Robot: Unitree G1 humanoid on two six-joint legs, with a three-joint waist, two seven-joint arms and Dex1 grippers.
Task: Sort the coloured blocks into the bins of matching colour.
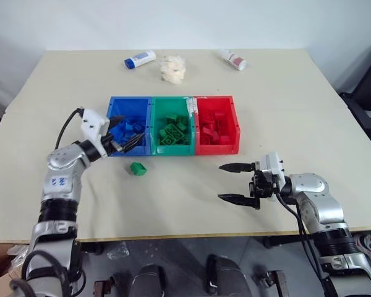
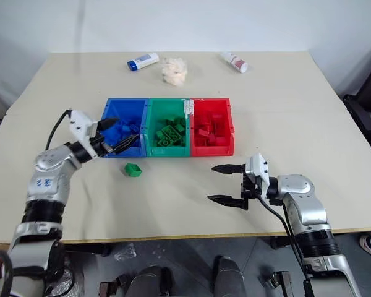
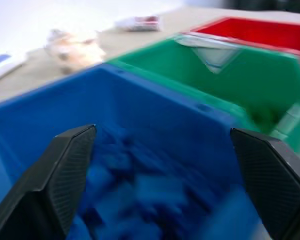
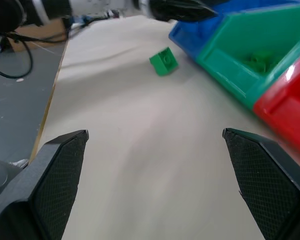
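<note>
Left fingers [image 1: 125, 143] spread wide, empty, poised over the blue bin [image 1: 113, 105] with its blue blocks [image 1: 127, 127]. Right fingers [image 1: 236, 183] spread too, empty, above bare counter [image 1: 297, 111]. One green block [image 1: 137, 167] lying loose before the blue bin.

Left end effector [image 1: 128, 140] apparently open; right end effector [image 1: 236, 183] open, level.

Bare table [image 1: 173, 198] before the bins [image 1: 173, 151]; 1 green block [image 1: 137, 167] lies there.
</note>
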